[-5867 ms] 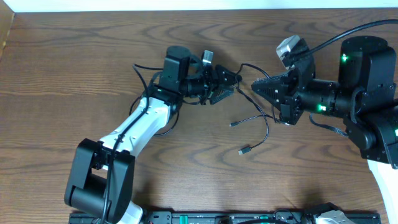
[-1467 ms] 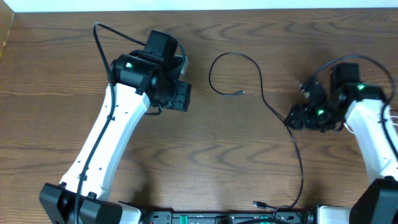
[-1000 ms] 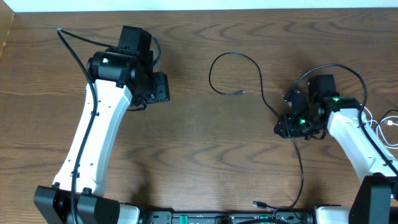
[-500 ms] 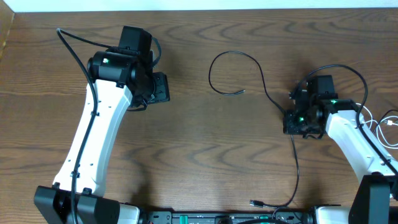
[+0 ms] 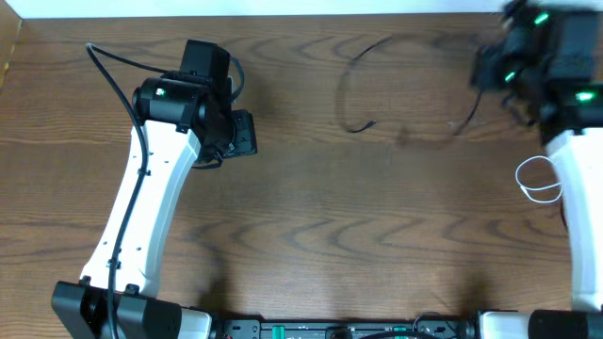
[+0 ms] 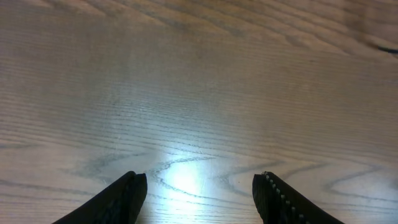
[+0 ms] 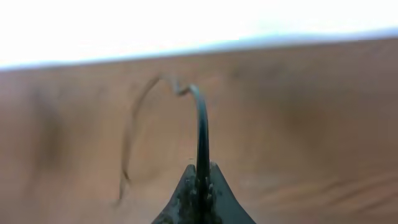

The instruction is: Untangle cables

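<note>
A thin black cable [image 5: 353, 89] lies blurred across the upper middle of the table, curving in a loop. My right gripper [image 5: 490, 66] at the top right is shut on that black cable [image 7: 202, 134], which rises from between the closed fingertips [image 7: 200, 177] and trails off to the left. A white cable [image 5: 537, 181] lies coiled at the right edge, beside the right arm. My left gripper [image 5: 247, 134] is open and empty at the upper left, its fingers [image 6: 127, 199] spread over bare wood, far from both cables.
The table's far edge [image 5: 301, 13] meets a white wall just above the right gripper. A thicker black arm cable [image 5: 108, 71] loops beside the left arm. The robot base rail [image 5: 349, 330] runs along the front edge.
My right gripper has moved fast up and away to the top right, dragging the black cable with it; the cable's lower end has left the front edge. The left arm has moved to the upper left.
</note>
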